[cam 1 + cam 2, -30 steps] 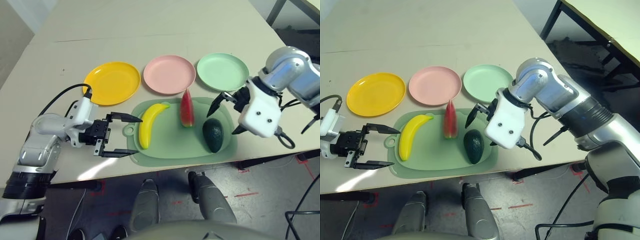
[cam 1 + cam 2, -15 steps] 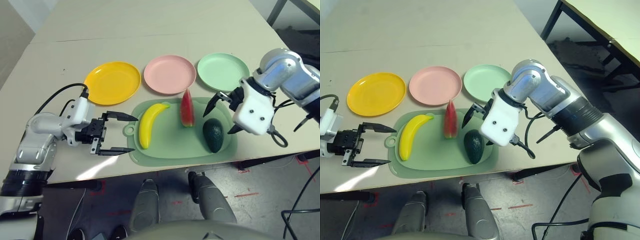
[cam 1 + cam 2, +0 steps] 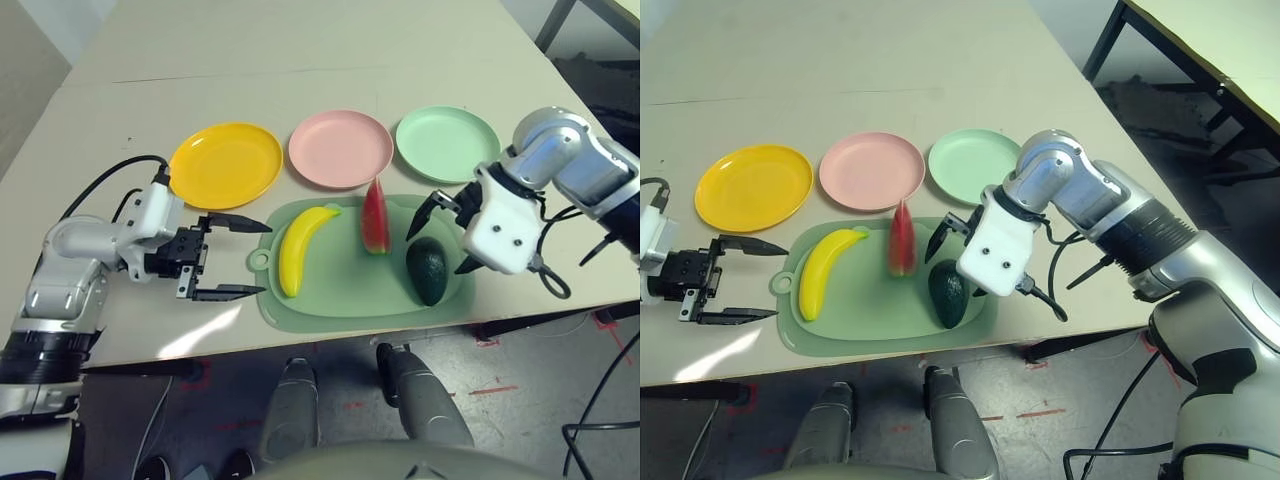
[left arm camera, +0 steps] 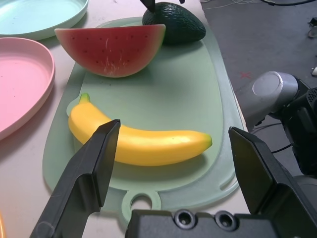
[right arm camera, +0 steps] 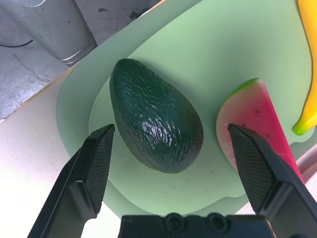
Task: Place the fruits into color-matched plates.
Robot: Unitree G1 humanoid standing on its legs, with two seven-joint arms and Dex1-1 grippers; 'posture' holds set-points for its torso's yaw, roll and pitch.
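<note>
Nearest: left gripper [image 3: 232, 256] spread wide, empty, beside the mat [image 3: 340, 300], aimed at banana [image 3: 297, 246]. On mat: banana left, watermelon wedge [image 3: 374, 217] centre, avocado [image 3: 427, 269] right. Right gripper [image 3: 441, 228] wide open above avocado, apparently not touching. Farthest: yellow plate [image 3: 225, 165], pink plate [image 3: 340, 148], mint plate [image 3: 447, 143], all bare.

A bright yellow banana [image 3: 301, 247] with a small green tip is being shown on a pale green mat [image 3: 350, 290]. Red flesh dotted with tiny dark seeds, edged by a green rind, is being displayed by the watermelon wedge [image 3: 374, 217]. A dark green, finely pebbled skin is being shown by the avocado [image 5: 154, 128]. Beyond these, a yellow plate [image 3: 224, 165], a pink plate [image 3: 340, 148] and a mint green plate [image 3: 447, 143] are being shown on the beige table [image 3: 300, 60].
</note>
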